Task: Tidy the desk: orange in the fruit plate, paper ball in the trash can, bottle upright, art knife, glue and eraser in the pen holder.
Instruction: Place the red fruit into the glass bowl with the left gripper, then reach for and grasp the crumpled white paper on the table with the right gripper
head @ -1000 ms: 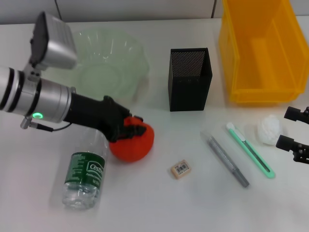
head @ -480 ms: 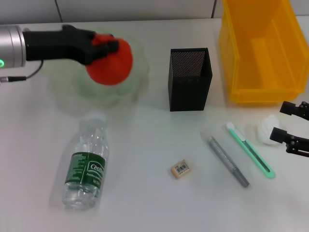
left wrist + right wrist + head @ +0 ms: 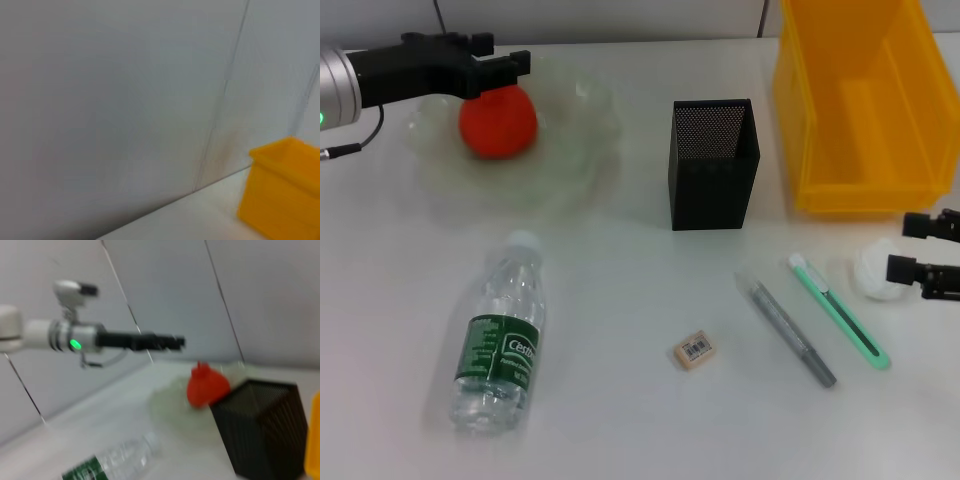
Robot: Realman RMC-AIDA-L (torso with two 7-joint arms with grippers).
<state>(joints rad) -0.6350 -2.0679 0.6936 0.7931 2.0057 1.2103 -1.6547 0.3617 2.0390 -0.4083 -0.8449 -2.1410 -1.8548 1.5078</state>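
Orange (image 3: 497, 122) lies in fruit plate (image 3: 582, 150) — white desk (image 3: 620, 400), grey wall (image 3: 125, 90).

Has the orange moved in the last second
Yes. The orange went from the table beside the bottle up into the fruit plate, now farther from the pen holder. The left gripper is open above it.

Silver left arm (image 3: 335, 85) (green light), black grippers.

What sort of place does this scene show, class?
Probably an office desk: a white table holding a black mesh pen holder, an eraser, and a yellow trash can.
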